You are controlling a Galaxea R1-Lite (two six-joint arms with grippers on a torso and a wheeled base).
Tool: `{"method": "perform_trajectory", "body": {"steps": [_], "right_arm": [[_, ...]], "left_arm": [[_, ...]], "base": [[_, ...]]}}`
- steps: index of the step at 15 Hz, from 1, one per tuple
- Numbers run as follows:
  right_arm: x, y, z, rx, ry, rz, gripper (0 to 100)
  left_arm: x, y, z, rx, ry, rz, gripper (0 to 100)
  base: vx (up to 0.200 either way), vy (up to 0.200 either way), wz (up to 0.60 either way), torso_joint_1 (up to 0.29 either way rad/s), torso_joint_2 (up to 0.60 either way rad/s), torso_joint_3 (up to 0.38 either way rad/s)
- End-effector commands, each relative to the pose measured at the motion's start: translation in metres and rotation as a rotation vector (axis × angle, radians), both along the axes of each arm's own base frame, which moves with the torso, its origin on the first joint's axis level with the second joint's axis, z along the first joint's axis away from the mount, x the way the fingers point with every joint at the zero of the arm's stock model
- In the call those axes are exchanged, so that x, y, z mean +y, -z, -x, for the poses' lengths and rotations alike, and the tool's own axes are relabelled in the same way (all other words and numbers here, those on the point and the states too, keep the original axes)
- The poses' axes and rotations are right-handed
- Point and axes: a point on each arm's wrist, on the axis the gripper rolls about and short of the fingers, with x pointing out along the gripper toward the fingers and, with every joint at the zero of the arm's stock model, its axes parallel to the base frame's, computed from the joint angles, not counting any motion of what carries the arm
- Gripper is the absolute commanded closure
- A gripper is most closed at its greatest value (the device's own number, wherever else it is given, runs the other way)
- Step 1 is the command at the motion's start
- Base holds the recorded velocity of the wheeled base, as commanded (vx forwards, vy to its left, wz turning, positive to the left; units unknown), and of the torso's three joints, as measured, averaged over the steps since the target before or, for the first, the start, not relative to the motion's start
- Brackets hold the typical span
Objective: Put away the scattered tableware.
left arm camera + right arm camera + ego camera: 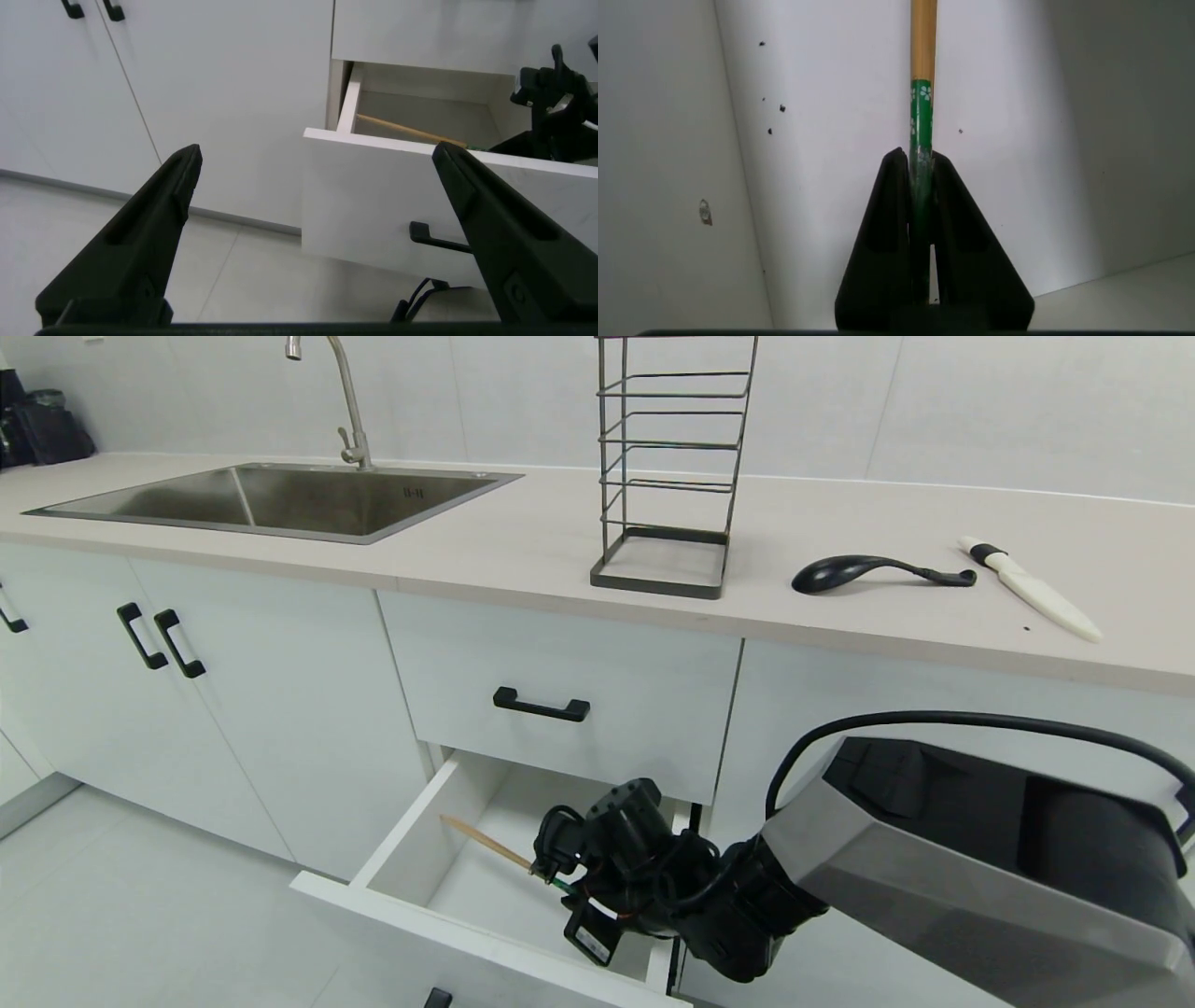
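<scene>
Item 1. My right end effector (546, 873): low inside the open drawer (401, 840), narrow, jaws pinched on the green-banded end of a pair of wooden chopsticks (485, 843).

Item 2. Chopsticks, from my right wrist (923, 56): long axis in line with the end effector (921, 163). In the head view they point to about 10 o'clock, their bare tips toward the drawer's left wall. I cannot tell whether they touch the drawer floor.

Item 3. My left end effector (318, 159): wide, holding nothing, low outside the drawer front (374, 205).

Item 4. Black spoon (845, 571): on the desk (523, 541), at about 1 o'clock from my right end effector, handle running toward 3 o'clock.

Item 5. White knife (1032, 590): just beyond the spoon's handle, lying from 10 to 4 o'clock.

Item 6. Wire rack (667, 476) at 12 o'clock on the desk; sink (280, 499) at 10 o'clock.

Judgement: the chopsticks are at their place and want only release. Spoon and knife remain out, both on my right arm's side, so that arm is the nearer one.
</scene>
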Motion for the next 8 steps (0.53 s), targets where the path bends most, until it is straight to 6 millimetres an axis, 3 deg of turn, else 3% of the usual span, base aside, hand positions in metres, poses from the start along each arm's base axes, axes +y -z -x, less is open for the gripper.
{"method": "perform_trajectory", "body": {"steps": [1,2,3,8], "right_arm": [[0.000,0.002,0.000,0.003,-0.001,0.004,100],[0.003,0.004,0.003,0.005,-0.010,0.007,100],[0.006,0.006,0.002,0.004,-0.013,0.005,0],[0.010,0.008,0.004,-0.004,-0.012,0.008,0]], "left_arm": [[0.000,0.000,0.000,0.001,0.000,0.000,0],[0.000,0.000,0.000,0.001,-0.001,0.000,0],[0.000,0.000,0.000,0.001,0.000,0.000,0],[0.000,0.000,0.000,0.001,0.000,0.000,0]], "base": [[0.000,0.000,0.00,0.000,0.00,0.000],[0.000,0.000,0.00,0.000,0.00,0.000],[0.000,0.000,0.00,0.000,0.00,0.000],[0.000,0.000,0.00,0.000,0.00,0.000]]}}
